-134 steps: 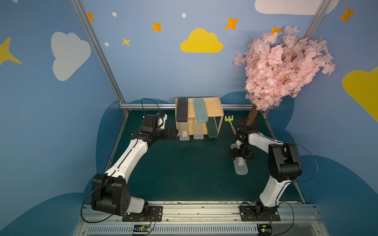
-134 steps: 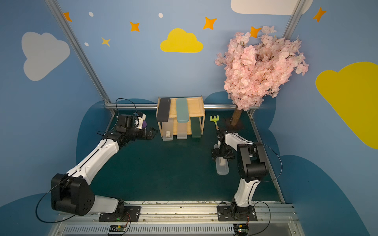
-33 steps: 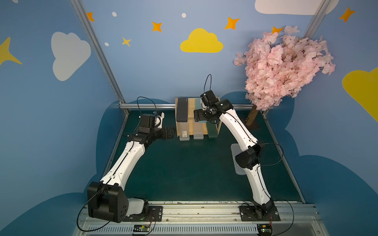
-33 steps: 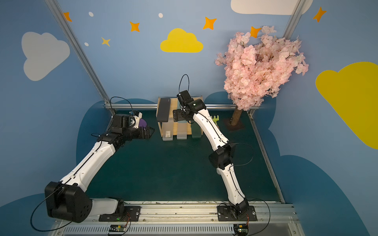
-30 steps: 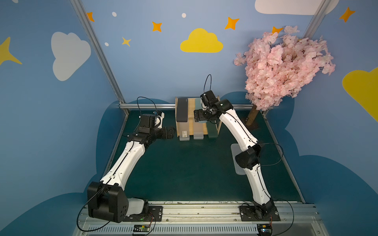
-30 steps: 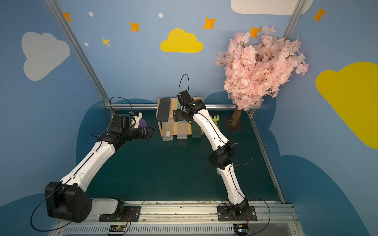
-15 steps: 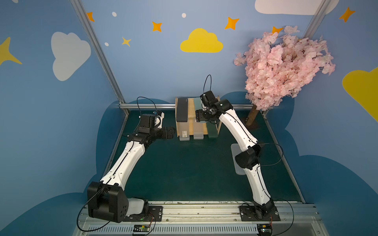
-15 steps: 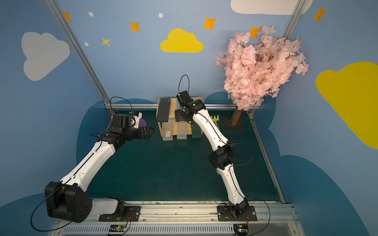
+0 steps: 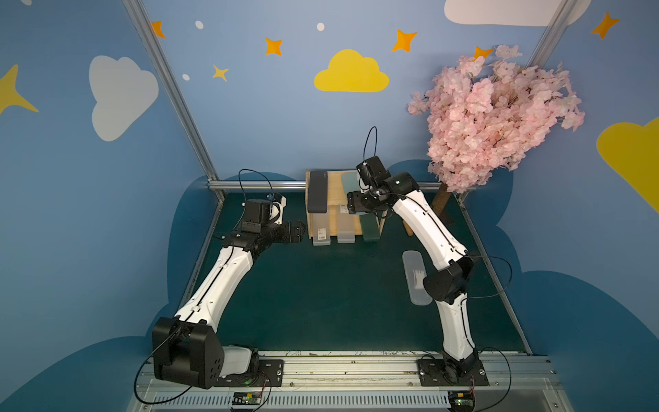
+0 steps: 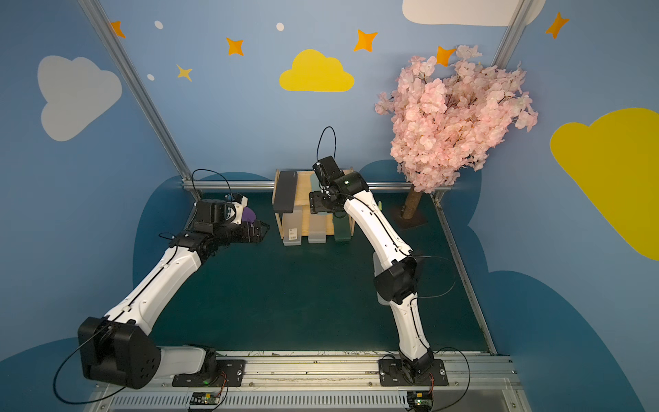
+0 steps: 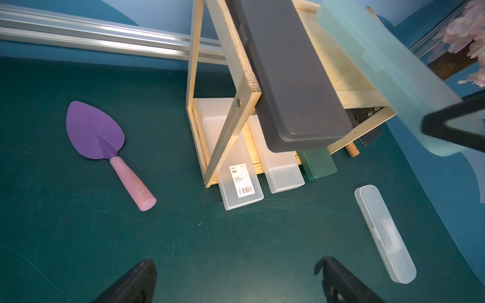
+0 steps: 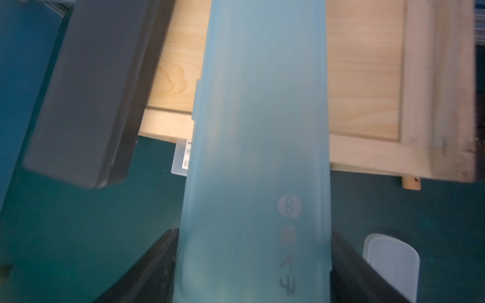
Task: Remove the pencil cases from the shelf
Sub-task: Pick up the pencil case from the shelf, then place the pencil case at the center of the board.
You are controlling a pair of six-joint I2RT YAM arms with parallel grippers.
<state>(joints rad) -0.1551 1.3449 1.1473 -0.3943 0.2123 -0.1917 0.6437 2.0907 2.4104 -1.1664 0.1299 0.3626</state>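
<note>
While left claw (image 11: 233, 265) gapes empty, right claw (image 12: 254, 246) grips teal case (image 12: 259, 126), apparently tilted above shelf (image 12: 367, 78).

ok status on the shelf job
Right pincer shut on teal pencil case over shelf top. Left pincer open, empty. Black pencil case close beside it.

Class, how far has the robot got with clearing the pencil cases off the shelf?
Done: the clear case lies on the mat. In hand: the right gripper is shut on the teal case over the shelf. Left: the black case on top, two frosted cases and the dark green case on the lower tier. The left gripper hangs open.
</note>
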